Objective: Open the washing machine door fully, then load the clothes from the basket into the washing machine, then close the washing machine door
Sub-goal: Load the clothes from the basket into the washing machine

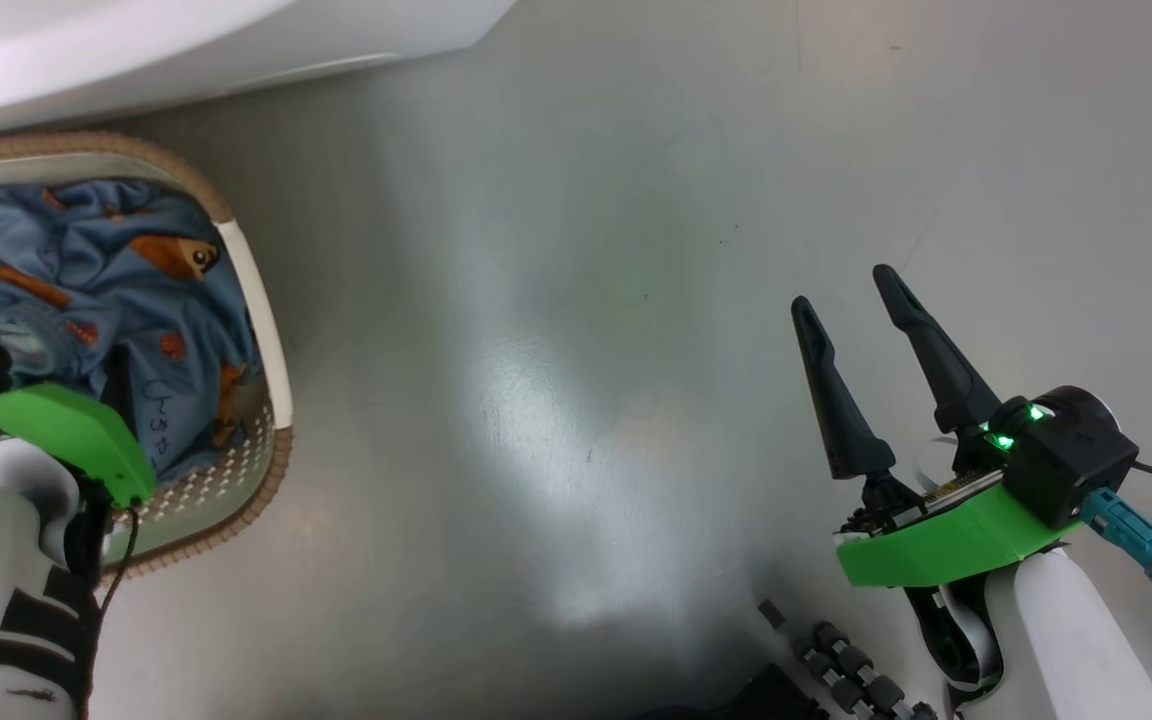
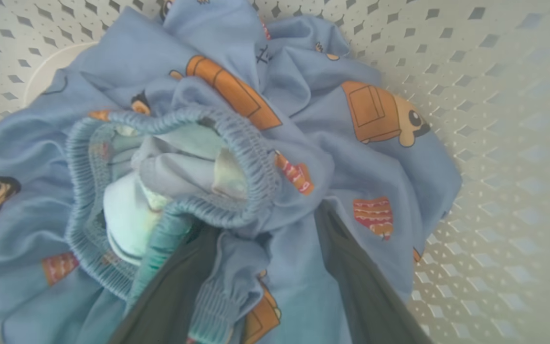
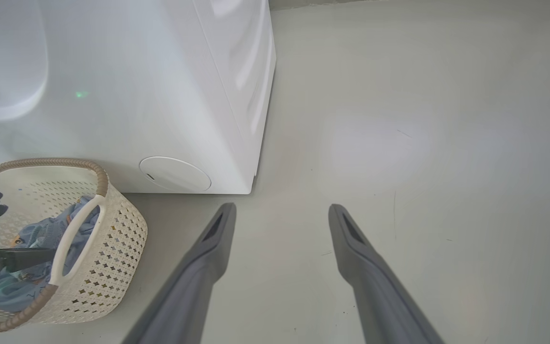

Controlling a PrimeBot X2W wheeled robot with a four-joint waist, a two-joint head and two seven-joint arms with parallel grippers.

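The big white boxy front-loading washing machine (image 3: 160,95) stands on a pale grey, glossy floor (image 3: 423,143); in the right wrist view its lower front corner and one side panel show, and in the head view a strip of its white body (image 1: 136,50) crosses the top left corner. Just in front of the machine, near its base but apart from it, sits the small cream-white perforated plastic basket (image 3: 112,248) with a brown woven-look rim and a white side handle; the head view has it at the left edge. The light blue soft clothes (image 2: 303,143), printed with orange-brown cartoon bears, lie crumpled inside the basket (image 1: 281,470), with a ribbed elastic band bunched in a ring around whitish lining.

The left gripper (image 2: 265,224) is down in the basket, its wrist carrying a bright green plastic mount (image 1: 66,430). Its two long dark fingers (image 2: 170,291) are pushed into the cloth and stand spread, released, with a fold of the blue fabric between them and their tips covered by it.

The right gripper (image 1: 844,288) hangs over bare floor at the lower right of the head view, well apart from the basket. It is released too, its fingers parted with nothing between them (image 3: 280,208).

Low on the machine's front, beside the basket's rim, is a round white flap (image 3: 174,173), shut flush
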